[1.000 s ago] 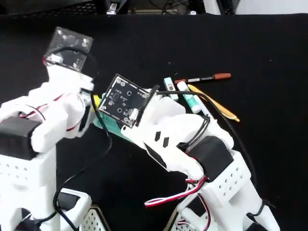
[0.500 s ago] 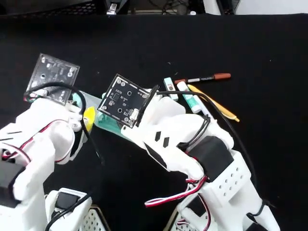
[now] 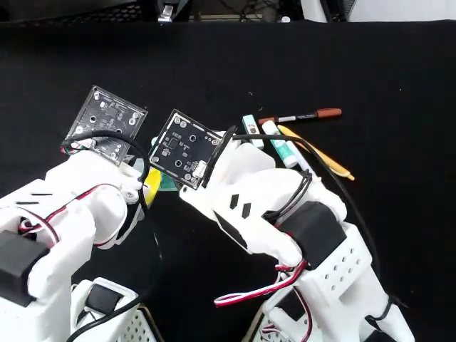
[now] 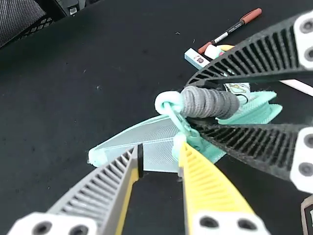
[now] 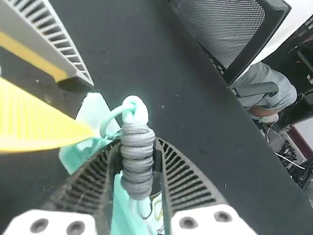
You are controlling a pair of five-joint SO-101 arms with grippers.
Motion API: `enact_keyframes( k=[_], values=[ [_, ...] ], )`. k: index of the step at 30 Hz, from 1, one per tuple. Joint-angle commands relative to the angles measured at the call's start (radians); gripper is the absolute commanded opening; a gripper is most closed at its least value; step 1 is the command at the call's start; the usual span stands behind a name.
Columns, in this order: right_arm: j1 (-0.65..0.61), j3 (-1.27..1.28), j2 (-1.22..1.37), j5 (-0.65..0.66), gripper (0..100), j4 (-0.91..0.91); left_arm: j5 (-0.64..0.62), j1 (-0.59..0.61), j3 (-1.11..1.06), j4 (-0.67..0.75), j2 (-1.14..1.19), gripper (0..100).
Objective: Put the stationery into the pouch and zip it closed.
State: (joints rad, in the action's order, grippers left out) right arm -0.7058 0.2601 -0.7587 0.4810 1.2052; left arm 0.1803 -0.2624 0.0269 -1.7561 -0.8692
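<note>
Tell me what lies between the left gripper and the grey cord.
In the left wrist view, the mint zipper pull runs from the grey cord in the right gripper to the left gripper at the pouch.

Left claw point(image 4: 159, 148) swung back in toward the pouch point(image 4: 122, 144), arm now hiding most of it

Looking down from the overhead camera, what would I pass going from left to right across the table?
Left arm's camera board → right arm's camera board → small teal-and-white block → green-and-white marker → yellow pen. The red-capped pen spans several of these, so it is left unplaced.
</note>
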Motion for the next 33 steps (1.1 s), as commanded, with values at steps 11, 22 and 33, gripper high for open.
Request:
enact_keyframes(
  k=[11,22,33],
  values=[
    [-0.008,-0.002,-0.018,-0.005,1.3,-0.020,-0.014,0.008,0.047,-0.003,-0.011,15],
    [-0.008,-0.002,-0.016,-0.005,1.3,-0.020,-0.052,0.010,0.062,-0.005,-0.029,15],
    [-0.008,-0.002,-0.016,-0.005,1.3,-0.020,-0.048,0.010,-0.036,-0.005,-0.140,15]
  ],
)
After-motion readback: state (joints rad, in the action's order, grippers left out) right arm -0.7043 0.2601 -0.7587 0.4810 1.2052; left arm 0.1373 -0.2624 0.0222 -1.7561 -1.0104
